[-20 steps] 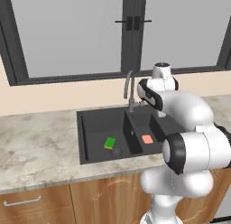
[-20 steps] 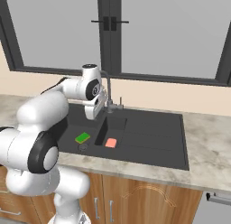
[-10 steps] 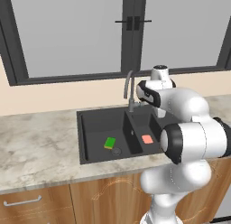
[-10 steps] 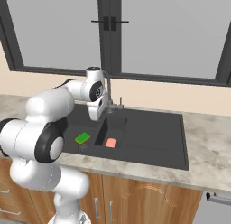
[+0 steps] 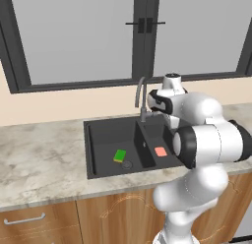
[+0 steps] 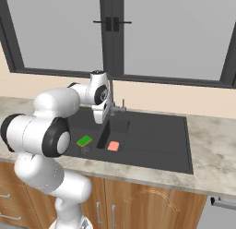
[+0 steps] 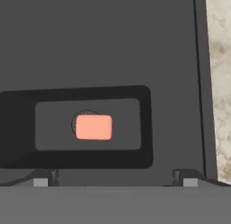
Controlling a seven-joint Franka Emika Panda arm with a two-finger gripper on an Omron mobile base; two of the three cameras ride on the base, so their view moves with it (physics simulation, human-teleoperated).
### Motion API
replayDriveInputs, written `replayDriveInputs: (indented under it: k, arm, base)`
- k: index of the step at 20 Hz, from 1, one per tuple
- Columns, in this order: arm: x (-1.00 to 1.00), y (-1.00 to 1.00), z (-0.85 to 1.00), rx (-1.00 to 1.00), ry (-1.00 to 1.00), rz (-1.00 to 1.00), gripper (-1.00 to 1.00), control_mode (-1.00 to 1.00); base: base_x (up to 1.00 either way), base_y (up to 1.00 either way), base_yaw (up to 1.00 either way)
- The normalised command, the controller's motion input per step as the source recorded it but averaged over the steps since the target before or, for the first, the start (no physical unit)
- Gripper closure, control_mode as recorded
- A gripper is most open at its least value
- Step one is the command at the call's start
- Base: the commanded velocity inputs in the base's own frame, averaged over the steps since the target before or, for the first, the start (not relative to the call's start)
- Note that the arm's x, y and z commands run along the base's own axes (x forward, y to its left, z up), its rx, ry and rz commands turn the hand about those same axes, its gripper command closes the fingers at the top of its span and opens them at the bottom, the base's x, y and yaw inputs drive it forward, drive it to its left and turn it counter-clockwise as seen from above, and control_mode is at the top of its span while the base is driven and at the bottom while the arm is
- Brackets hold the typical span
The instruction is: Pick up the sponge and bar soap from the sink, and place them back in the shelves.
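Spanning the top half of both base views: a dark-framed window (image 5: 74, 36). Running across the middle of the left base view: a speckled stone counter (image 5: 42, 159), with wooden cabinet fronts (image 5: 113, 218) lining the bottom edge. Sitting sunk into that counter at frame centre: the black sink (image 5: 101, 132), with a grey curved faucet (image 5: 141, 98) rising at its back edge.

Bending up from the lower right of the left base view and reaching over the sink: the white arm (image 5: 206, 139).

Hanging above the smaller basin, at the bottom of the hand view: the gripper (image 7: 115, 182), fingers (image 7: 40, 182) spread as wide as they go, gripping nothing.

Lying flat in the larger basin, just left of centre in the left base view: the green sponge (image 5: 119, 155), near a round drain (image 5: 127, 165).

Lying in the smaller basin, centre-left of the hand view, partly over that basin's drain: the pink bar soap (image 7: 94, 127), apart from the fingertips.
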Motion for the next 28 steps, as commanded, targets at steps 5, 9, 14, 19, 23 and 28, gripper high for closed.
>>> replayDriveInputs:
  k: [5,9,14,19,23,28]
  arm:
    - [0.17,0.00,-0.04,0.00,0.00,0.00,-1.00,-1.00]
    - [0.16,0.00,-0.05,0.00,0.00,0.00,-1.00,-1.00]
    - [0.11,0.00,-0.01,0.00,0.01,0.00,-1.00,-1.00]
    - [0.10,0.00,0.00,0.00,0.00,0.00,-1.00,-1.00]
    - [0.14,0.00,-0.03,0.00,0.00,0.00,-1.00,-1.00]
    - [0.17,0.00,-0.05,0.00,0.01,0.00,-1.00,-1.00]
  base:
    - [0.00,0.00,0.00]
    - [0.00,0.00,0.00]
    - [0.00,0.00,0.00]
    - [0.00,0.00,0.00]
    - [0.00,0.00,0.00]
    - [0.00,0.00,0.00]
